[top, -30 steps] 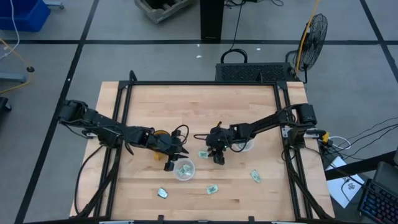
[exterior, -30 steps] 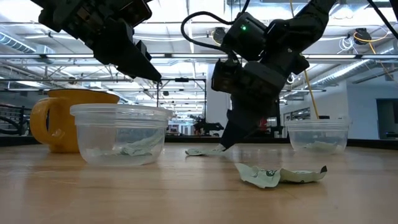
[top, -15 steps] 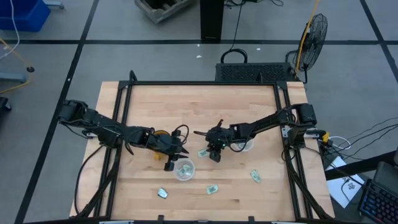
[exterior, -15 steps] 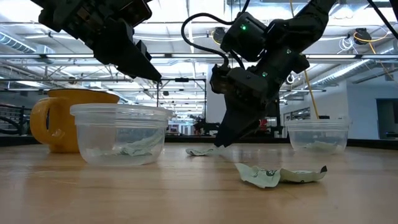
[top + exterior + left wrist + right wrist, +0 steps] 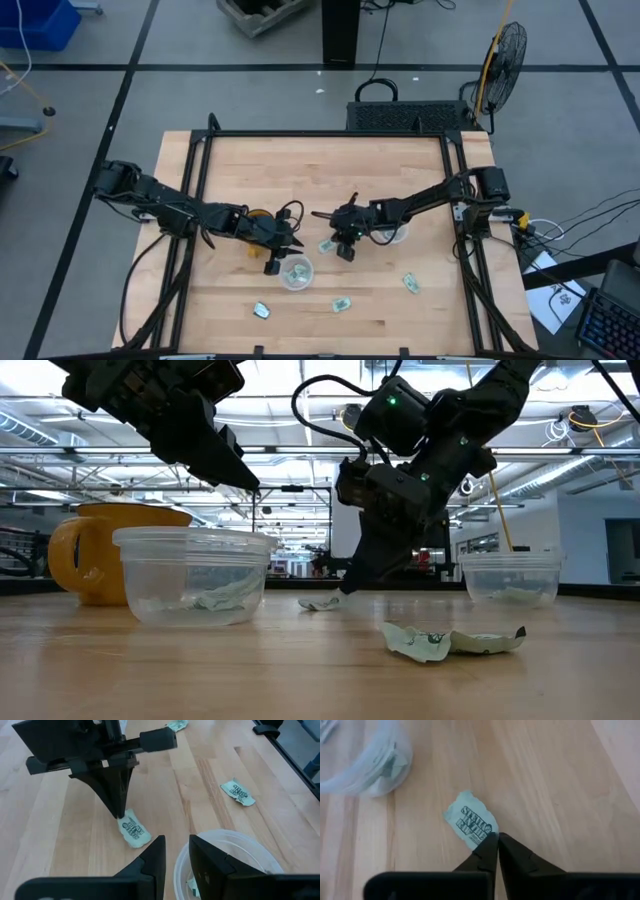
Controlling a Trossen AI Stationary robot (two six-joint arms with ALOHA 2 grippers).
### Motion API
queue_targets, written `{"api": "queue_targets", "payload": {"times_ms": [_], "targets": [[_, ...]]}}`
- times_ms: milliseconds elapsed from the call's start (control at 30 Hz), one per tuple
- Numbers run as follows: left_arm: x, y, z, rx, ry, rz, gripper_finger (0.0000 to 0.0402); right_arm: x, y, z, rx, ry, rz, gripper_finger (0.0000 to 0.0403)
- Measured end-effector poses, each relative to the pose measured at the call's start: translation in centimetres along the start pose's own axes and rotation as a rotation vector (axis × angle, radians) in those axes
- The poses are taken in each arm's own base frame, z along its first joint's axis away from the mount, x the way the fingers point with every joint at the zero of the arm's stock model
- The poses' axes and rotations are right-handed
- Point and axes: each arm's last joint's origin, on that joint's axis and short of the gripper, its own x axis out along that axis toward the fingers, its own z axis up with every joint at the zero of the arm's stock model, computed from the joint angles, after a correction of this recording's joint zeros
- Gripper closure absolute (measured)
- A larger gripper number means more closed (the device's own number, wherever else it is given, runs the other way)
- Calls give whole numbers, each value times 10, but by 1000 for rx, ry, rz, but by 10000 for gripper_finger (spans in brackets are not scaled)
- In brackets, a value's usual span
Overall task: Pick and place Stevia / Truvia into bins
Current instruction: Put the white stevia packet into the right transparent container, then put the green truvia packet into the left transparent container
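My right gripper points down at a pale green Stevia sachet lying flat mid-table, and is shut at the sachet's edge. My left gripper hovers open over the rim of a clear cup bin, which holds a sachet. A second clear cup bin stands just right of my right gripper. Three more sachets lie nearer the front edge: one, another and a third. My right gripper pinches the sachet's edge at one end between its two fingertips. The fingers come from above, slanting down. The rest of the sachet lies flat on the table.
An amber mug stands on the far side of the left bin, under my left arm. A crumpled sachet lies close to the low camera. The wooden table is bare toward its far edge.
My right gripper has crept toward the table's left onto the sachet's end, and its fingers have come together there. The sachet stays on the table. My left gripper has kept still above the bin.
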Motion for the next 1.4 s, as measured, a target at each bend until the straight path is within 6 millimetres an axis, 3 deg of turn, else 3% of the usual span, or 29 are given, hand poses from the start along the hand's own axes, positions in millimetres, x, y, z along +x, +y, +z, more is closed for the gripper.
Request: {"api": "queue_targets", "payload": {"times_ms": [167,300,467,600,900,1100,1400], "targets": [[0,0,0,0,0,0,311,-22,5,7,5,-11,3,402],[0,0,0,0,0,11,311,-65,13,12,9,-12,-94,402],[0,1,0,0,-3,46,311,-127,21,-7,124,58,-308,402],[0,2,1,21,-9,56,311,-156,23,-28,258,125,-435,403],[0,2,1,13,-11,70,311,-142,-2,-64,349,240,-514,403],[0,2,1,25,-11,74,311,-142,-9,-61,346,230,-518,388],[0,3,1,27,-12,89,311,-138,-2,-57,257,223,-428,333]]}}
